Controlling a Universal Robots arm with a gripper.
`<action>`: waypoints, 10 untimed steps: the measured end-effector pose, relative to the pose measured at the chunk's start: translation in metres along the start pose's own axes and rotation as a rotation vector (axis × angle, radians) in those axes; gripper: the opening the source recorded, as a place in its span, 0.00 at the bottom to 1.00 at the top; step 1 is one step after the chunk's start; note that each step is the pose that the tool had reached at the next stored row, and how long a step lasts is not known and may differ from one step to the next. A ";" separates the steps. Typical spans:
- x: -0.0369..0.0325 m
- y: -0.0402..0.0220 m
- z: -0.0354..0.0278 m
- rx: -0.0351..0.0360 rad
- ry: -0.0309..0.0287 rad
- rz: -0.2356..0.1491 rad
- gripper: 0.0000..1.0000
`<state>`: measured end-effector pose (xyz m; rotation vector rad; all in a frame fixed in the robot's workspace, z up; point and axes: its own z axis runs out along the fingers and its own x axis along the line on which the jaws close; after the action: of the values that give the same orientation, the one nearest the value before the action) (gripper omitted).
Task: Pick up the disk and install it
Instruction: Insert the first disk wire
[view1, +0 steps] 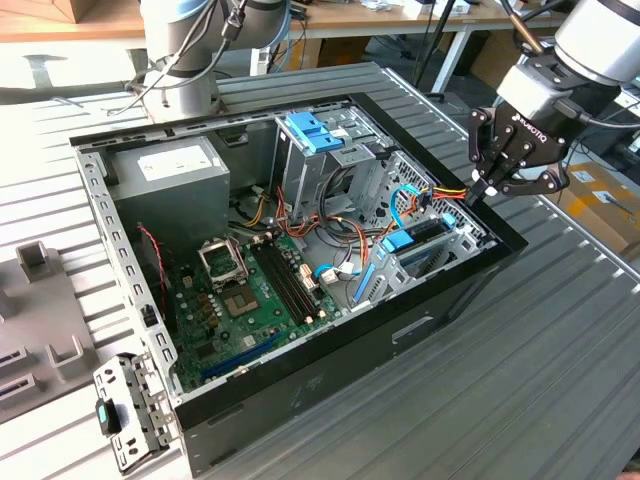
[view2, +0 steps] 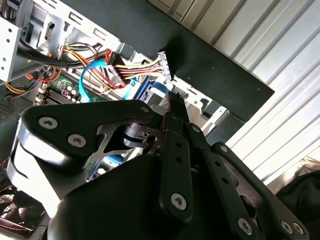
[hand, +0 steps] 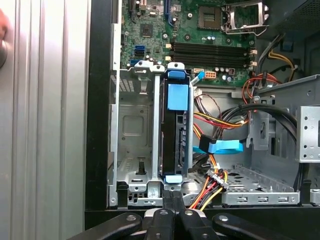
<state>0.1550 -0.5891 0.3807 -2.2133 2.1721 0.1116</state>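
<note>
1. The arm is a pale silver-grey tube with a black wrist block.
2. The gripper is matt black, built of jointed link bars, with white lettering.
3. Silver screws stud its links.

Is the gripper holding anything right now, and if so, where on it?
A power cable's connector is held: the gripper is shut, tips pinching it near the disk, which stands on edge in the drive bay.

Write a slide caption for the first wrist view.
Disk standing on edge in the drive bay, shut gripper holding a power cable's connector.
</note>
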 end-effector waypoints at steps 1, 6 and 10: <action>0.0000 0.0000 0.0000 -0.0002 0.0001 -0.002 0.11; 0.0000 0.0000 0.0000 -0.0014 0.0005 -0.019 0.11; 0.0000 0.0000 0.0000 -0.0028 0.0008 -0.036 0.11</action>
<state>0.1550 -0.5891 0.3807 -2.2531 2.1326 0.1127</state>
